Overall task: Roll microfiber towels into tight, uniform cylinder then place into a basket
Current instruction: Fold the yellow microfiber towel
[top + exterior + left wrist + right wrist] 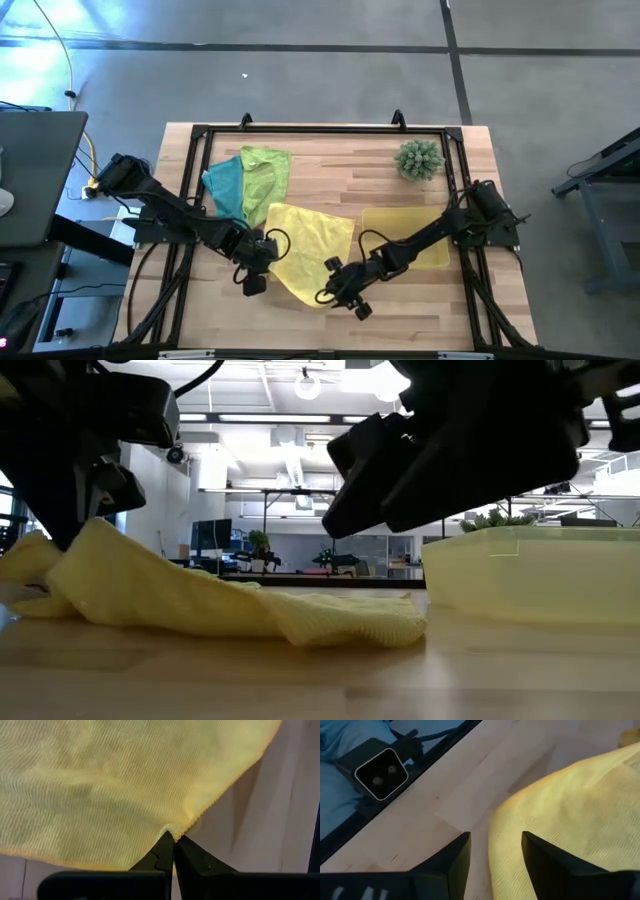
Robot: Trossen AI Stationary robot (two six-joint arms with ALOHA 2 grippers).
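Behind yellow towel [305,240], plant [419,159], perhaps basket [410,235]

On my screens the desk [400,200] is pale wood with light plank stripes, framed by black rails [320,130]. The yellow towel [305,245] shows a fine ribbed weave up close, a warm buttery yellow. Beside it I see the teal blue towel [225,185] and the lime green towel [267,170]. The basket [400,225] is translucent pale yellow. The plant [419,159] is dull spiky green. Both the left tool [173,851] and the right tool [495,852] are black.
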